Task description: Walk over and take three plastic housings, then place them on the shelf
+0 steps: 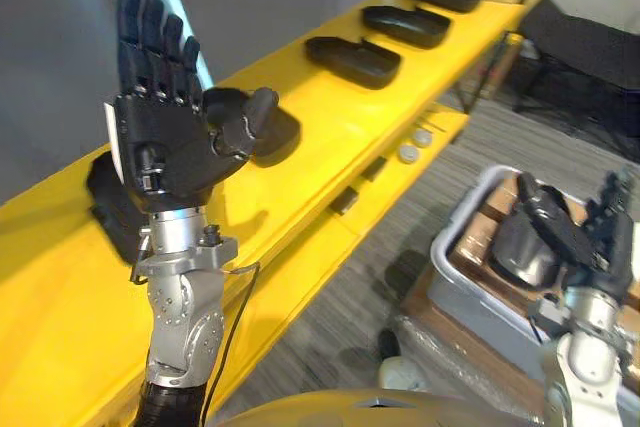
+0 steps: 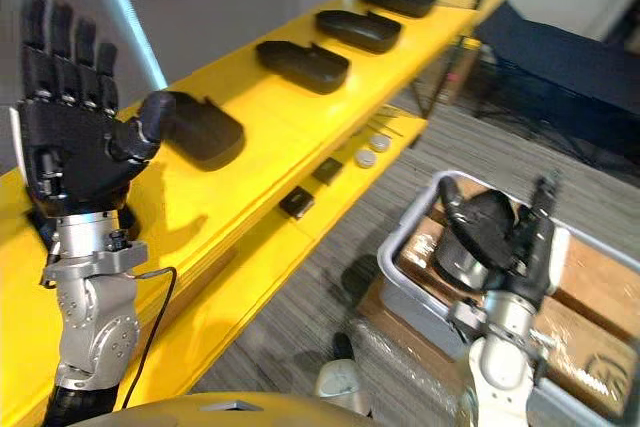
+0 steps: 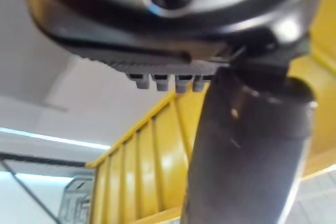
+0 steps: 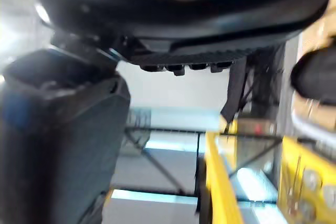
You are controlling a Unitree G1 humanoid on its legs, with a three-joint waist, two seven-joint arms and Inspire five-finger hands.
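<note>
Left hand (image 1: 165, 152): at 9 o'clock in the eye views, raised upright in front of the shelf, fingers straight and close together, thumb out to the side, holding nothing.
Right hand (image 2: 530, 247): at 4 o'clock, low over the bin, fingers straight and pointing up; its wrist view shows the thumb well apart from the fingertips, with nothing between them.
Shelf (image 1: 345, 112): a yellow top board running from 8 o'clock up to 1 o'clock, with a narrower yellow ledge below it on the near side.
Far housings (image 1: 405, 24): three black shells in a row on the top board toward 1 o'clock, apart from one another.
Near housing (image 2: 205, 129): on the top board at 10 o'clock, just behind the left thumb, partly hidden by it.
Dark part (image 1: 108, 202): on the board at 9 o'clock behind the left wrist; too hidden to tell what it is.
Bin (image 1: 455, 237): a grey tub on the floor at 4 o'clock, with brown cardboard (image 2: 590, 317) inside.
Bin housing (image 2: 485, 222): a black shell in the bin, just beside the right hand; whether they touch, I cannot tell.
Caps (image 1: 408, 153): two small round pieces on the ledge, at 1 o'clock from centre.
Blocks (image 1: 343, 201): small black pieces on the ledge, near centre.
</note>
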